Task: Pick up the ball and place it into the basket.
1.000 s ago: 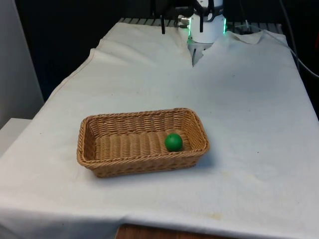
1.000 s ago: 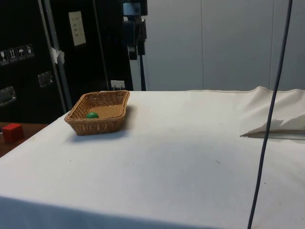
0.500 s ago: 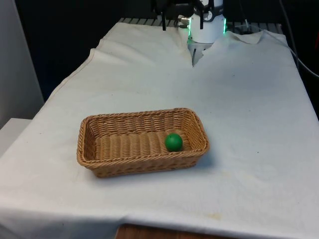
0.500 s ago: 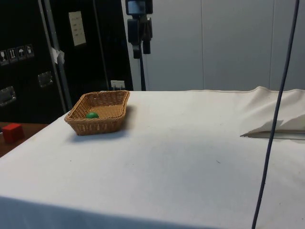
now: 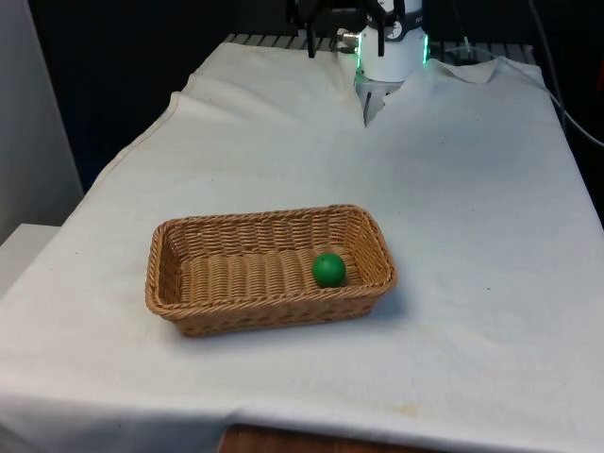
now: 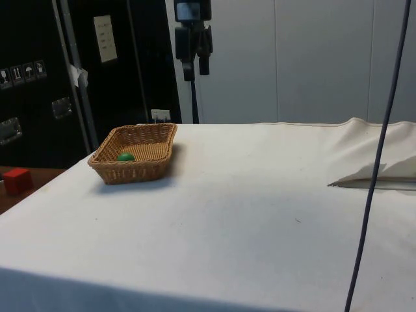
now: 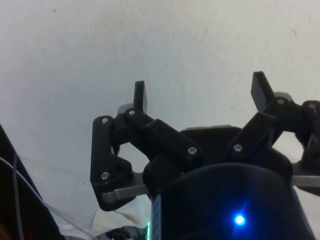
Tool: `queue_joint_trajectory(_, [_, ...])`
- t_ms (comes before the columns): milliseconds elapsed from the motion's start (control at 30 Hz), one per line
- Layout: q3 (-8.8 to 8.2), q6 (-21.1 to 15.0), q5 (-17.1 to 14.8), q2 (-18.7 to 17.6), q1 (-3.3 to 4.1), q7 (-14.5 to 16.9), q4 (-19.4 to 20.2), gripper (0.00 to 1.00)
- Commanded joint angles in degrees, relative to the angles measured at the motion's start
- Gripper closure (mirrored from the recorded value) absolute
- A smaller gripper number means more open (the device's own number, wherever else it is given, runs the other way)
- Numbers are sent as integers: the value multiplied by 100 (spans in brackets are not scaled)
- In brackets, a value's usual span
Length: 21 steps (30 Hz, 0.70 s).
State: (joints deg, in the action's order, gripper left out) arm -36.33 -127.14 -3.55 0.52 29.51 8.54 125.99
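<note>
The gripper [image 7: 200, 95] hangs spread and empty, high over the cloth [image 5: 453, 189]; well away from it, the ball [image 5: 328, 269] lies in the basket [image 5: 236, 316].

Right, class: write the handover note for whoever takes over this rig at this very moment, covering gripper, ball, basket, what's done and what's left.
Gripper: open, holding nothing, high above the white cloth and well clear of the basket.
Ball: green, resting inside the basket, near the end at the front view's right.
Basket: wicker, upright on the cloth.
Done: the ball is in the basket.
Left: nothing for the ball; at most, park the arm.
</note>
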Motion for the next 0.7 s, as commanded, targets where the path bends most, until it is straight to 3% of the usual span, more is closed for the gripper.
queue_joint_trajectory(0, [0, -29, 115, 69, -6, -120, 57, 0])
queue_joint_trajectory(233, [11, -40, 172, 235, -17, -315, 235, 0])
queue_joint_trajectory(267, [6, 0, 63, 201, -11, -212, 206, 0])
queue_joint_trajectory(500, [86, -34, 344, 413, -17, -533, 384, 0])
queue_joint_trajectory(533, [69, 0, 201, 355, -11, -413, 344, 0])
queue_joint_trajectory(567, [97, -34, 384, 441, -17, -567, 401, 0])
queue_joint_trajectory(667, [138, -29, 498, 533, -23, -670, 470, 0])
